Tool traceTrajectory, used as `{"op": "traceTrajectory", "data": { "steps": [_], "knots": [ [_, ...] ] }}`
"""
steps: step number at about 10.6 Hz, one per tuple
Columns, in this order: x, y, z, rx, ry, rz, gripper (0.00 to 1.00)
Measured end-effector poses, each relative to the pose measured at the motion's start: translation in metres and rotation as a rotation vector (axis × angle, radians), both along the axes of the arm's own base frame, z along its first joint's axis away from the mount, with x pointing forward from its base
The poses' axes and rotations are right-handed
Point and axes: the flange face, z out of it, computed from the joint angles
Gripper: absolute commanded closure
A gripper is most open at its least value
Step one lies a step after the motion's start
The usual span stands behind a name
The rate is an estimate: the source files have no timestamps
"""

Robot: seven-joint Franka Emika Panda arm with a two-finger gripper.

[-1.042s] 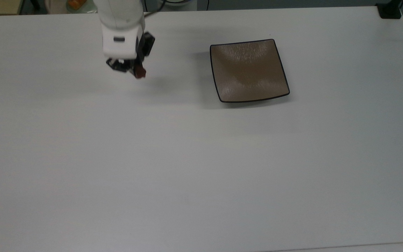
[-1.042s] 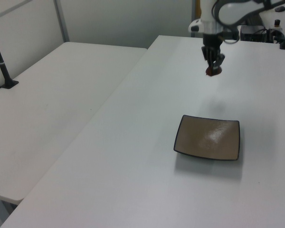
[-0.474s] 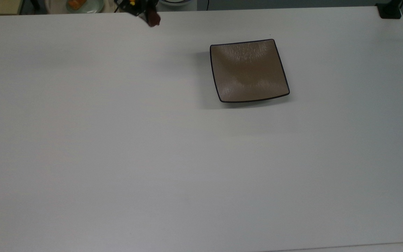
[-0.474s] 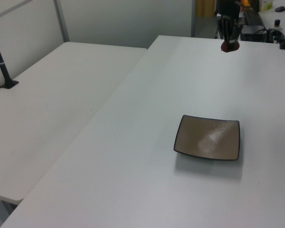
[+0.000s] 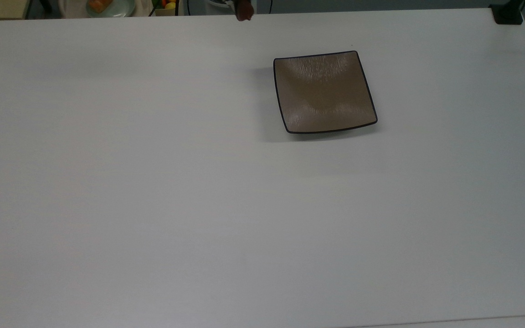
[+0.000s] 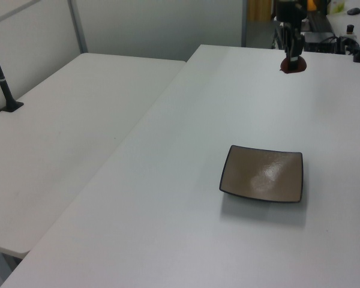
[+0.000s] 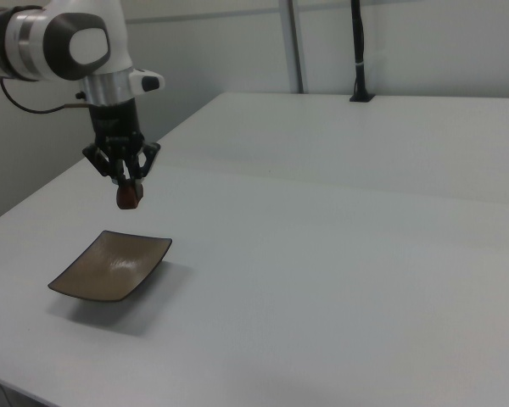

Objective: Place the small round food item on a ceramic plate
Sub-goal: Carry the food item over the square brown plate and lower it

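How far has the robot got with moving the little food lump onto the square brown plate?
Done: the gripper has the food item lifted clear of the table. In hand: it hangs in the air, short of the ceramic plate. Left: bring it over the bare plate, lower and release.

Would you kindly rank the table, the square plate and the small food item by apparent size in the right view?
1. Table, by far the largest.
2. Ceramic plate.
3. Small round food item, held in the gripper.

Arm (image 7: 59, 34) raised, gripper (image 7: 127, 188) down, jaws clamped
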Motion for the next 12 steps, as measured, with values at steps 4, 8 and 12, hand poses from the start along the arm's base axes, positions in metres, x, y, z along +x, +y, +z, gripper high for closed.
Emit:
{"op": "traceTrajectory", "data": {
  "steps": [4,8,12],
  "knots": [
    [0.0,0.065,-0.047,-0.021,-0.031,-0.197,0.79],
    [-0.003,0.119,-0.121,-0.021,-0.042,-0.248,0.77],
    [-0.008,0.15,-0.186,0.0,-0.061,-0.24,0.76]
  ]
}}
